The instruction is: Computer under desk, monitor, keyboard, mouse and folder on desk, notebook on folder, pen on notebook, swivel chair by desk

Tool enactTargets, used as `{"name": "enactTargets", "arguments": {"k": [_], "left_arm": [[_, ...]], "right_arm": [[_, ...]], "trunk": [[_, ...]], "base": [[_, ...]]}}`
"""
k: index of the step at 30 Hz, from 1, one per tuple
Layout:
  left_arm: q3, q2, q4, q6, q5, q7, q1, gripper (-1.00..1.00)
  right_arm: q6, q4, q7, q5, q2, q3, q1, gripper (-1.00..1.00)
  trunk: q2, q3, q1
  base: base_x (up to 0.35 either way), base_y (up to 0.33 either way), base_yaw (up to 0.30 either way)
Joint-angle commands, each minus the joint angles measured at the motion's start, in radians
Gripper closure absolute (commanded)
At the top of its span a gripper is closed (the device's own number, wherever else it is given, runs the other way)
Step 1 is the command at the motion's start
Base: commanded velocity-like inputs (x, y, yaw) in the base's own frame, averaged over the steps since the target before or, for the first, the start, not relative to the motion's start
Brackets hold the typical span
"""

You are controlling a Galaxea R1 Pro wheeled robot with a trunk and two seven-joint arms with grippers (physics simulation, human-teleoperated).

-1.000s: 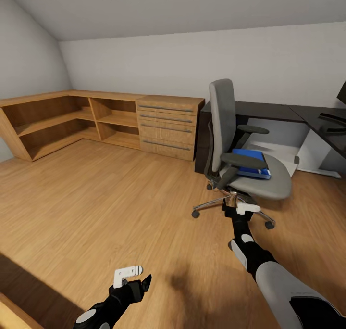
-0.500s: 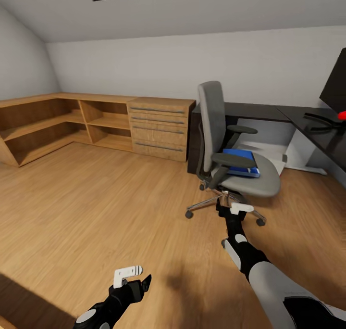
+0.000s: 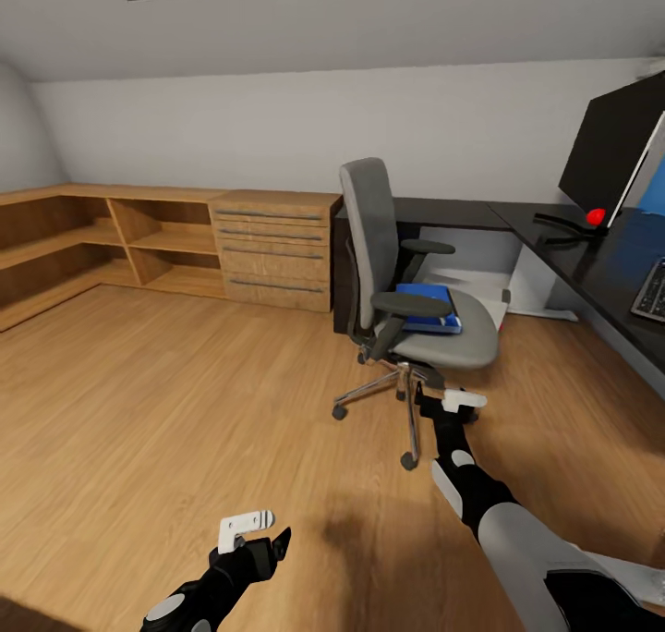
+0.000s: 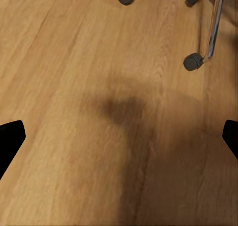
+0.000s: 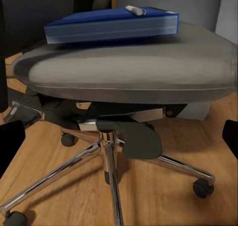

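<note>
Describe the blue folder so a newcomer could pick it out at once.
Find the grey swivel chair standing on the wooden floor beside the dark desk. On its seat lies a flat blue folder, the only bright blue item there, with a small white pen on top.

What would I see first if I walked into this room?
Your eye would land on the grey swivel chair in the middle of the wooden floor, with a blue folder lying on its seat and a small white pen on top of that. To the right, a big black monitor stands on the dark desk, and along the back wall runs a low wooden shelf unit with drawers.
</note>
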Motion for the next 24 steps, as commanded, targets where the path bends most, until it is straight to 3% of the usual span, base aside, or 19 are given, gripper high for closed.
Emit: {"name": "enactTargets", "arguments": {"k": [1, 16, 24], "left_arm": [[0.000, 0.000, -0.002, 0.004, 0.010, 0.007, 0.000, -1.00], [0.000, 0.000, -0.002, 0.004, 0.010, 0.006, 0.000, -1.00], [0.000, 0.000, -0.002, 0.004, 0.010, 0.006, 0.000, -1.00]], "right_arm": [[-0.004, 0.001, -0.001, -0.003, 0.001, 0.000, -0.001, -1.00], [-0.003, 0.001, -0.002, -0.004, 0.001, 0.000, -0.001, -1.00], [-0.004, 0.001, -0.002, -0.004, 0.000, 0.000, -0.001, -1.00]], "trunk": [[0.000, -0.001, 0.000], [0.000, 0.000, 0.000], [0.000, 0.003, 0.000]], "base": [[0.000, 0.000, -0.085], [0.000, 0.000, -0.016], [0.000, 0.000, -0.175]]}}
